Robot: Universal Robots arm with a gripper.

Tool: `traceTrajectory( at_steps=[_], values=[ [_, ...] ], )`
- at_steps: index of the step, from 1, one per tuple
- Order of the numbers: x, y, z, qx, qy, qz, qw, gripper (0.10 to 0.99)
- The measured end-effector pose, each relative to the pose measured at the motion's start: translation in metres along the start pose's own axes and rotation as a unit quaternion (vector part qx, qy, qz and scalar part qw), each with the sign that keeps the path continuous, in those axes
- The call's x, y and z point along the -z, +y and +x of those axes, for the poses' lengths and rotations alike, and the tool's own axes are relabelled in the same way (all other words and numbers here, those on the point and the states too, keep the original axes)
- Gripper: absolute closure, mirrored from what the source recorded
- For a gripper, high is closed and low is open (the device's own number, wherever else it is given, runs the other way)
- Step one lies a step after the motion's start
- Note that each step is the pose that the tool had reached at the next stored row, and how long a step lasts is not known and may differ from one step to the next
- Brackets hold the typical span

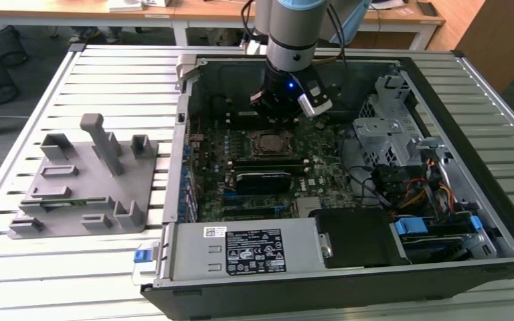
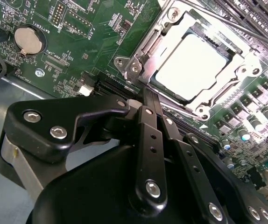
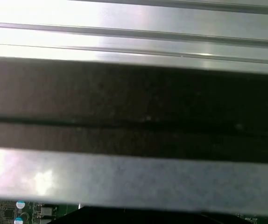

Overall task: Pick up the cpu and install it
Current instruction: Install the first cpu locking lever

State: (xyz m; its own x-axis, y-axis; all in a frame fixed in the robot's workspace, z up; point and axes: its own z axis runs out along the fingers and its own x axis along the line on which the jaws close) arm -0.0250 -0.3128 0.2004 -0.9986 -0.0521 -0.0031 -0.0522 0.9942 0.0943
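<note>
The cpu (image 2: 190,65), a flat square with a bright silver top, lies inside the metal frame of the motherboard socket (image 2: 136,60). In the exterior view the socket (image 1: 270,142) sits in the middle of the green board inside the open computer case. My gripper (image 1: 280,115) hangs over the board just behind the socket. In the second wrist view my gripper (image 2: 147,95) has its two thin black fingers pressed together with nothing between them. Their tips end beside the socket frame's edge, apart from the cpu.
A grey fixture plate (image 1: 83,180) with upright blocks lies on the slatted table at the exterior view's left. Inside the case are a power supply (image 1: 248,251), a metal drive cage (image 1: 391,127) and cables (image 1: 417,194). A coin battery (image 2: 27,39) sits on the board.
</note>
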Motion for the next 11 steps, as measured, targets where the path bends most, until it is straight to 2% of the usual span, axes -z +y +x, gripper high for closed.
traceTrajectory(
  at_steps=[7, 11],
  values=[
    [-0.0001, 0.0, -0.0001, 0.0, -0.0001, 0.0001, 1.0, 0.98],
    [-0.0006, 0.0001, -0.0001, 0.0, 0.0004, 0.0095, 1.0, 0.98]
  ],
)
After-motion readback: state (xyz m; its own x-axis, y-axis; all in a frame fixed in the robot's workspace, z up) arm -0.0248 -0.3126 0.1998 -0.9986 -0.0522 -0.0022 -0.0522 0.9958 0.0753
